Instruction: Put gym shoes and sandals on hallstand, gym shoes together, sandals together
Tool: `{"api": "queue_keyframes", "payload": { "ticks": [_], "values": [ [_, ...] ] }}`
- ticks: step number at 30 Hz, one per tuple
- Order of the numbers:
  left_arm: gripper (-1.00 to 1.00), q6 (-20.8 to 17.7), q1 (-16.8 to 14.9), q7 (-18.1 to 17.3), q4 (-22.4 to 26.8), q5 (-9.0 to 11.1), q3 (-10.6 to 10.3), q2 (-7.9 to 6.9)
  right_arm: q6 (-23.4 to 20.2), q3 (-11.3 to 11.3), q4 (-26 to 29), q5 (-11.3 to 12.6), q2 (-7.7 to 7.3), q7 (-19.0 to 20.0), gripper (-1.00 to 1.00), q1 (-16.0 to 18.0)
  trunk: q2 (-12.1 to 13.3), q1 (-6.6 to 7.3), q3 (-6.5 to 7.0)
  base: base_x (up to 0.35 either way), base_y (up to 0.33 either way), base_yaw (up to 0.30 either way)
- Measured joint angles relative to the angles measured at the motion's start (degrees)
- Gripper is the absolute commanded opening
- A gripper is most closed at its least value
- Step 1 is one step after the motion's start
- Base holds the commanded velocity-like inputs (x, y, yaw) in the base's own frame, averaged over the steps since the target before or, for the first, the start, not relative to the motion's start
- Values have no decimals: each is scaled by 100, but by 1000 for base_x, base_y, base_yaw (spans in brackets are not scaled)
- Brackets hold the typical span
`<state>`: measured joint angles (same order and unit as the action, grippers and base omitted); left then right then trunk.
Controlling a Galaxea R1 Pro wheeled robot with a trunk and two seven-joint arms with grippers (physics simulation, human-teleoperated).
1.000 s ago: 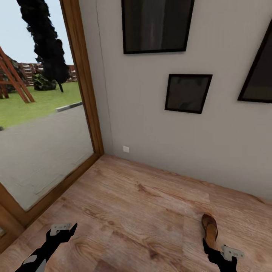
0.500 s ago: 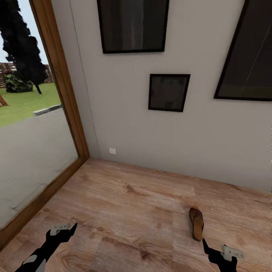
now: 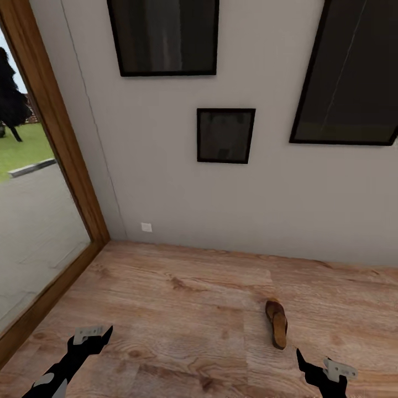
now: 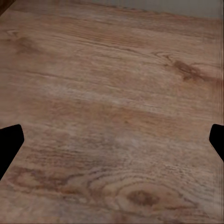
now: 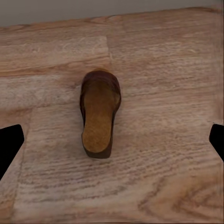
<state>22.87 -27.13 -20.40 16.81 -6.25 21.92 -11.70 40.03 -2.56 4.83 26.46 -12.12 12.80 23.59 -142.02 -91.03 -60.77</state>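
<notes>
Sandal (image 3: pixel 276 329) lies on floor (image 3: pixel 182 298) ahead of low right gripper (image 3: pixel 318 370), jaws apart.

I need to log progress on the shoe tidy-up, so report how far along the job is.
Nothing looks done: one dark-brown strap sandal with a tan cork-like sole lies on the light-brown wood-plank floor, near the grey wall. In hand: nothing; the left gripper and right gripper hang open, the right wrist view facing that sandal. Left: lifting it and racking all the footwear.

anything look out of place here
Yes: a single sandal lies alone on the corridor floor near the wall, ahead of the right claw. Its mate isn't beside it.
</notes>
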Motion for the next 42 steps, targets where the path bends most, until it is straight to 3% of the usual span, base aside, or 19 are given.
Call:
{"api": "queue_keyframes", "payload": {
  "ticks": [11, 33, 42],
  "values": [
    [100, 0, 1, 0, 1, 0, 0, 1, -1, 0, -1, 0, 4, 1, 100, 1, 0, 0, 0, 1, 1, -207],
    [100, 9, 2, 0, 16, 0, -1, 6, -16, -7, 1, -14, 16, 12, 100, 2, 0, 0, 0, 0, 0, -5],
    [100, 3, 2, 0, 12, -2, -1, 6, -13, -6, 23, -5, 94, 15, 100, 2, 0, 0, 0, 0, 0, 0]
  ]
}}
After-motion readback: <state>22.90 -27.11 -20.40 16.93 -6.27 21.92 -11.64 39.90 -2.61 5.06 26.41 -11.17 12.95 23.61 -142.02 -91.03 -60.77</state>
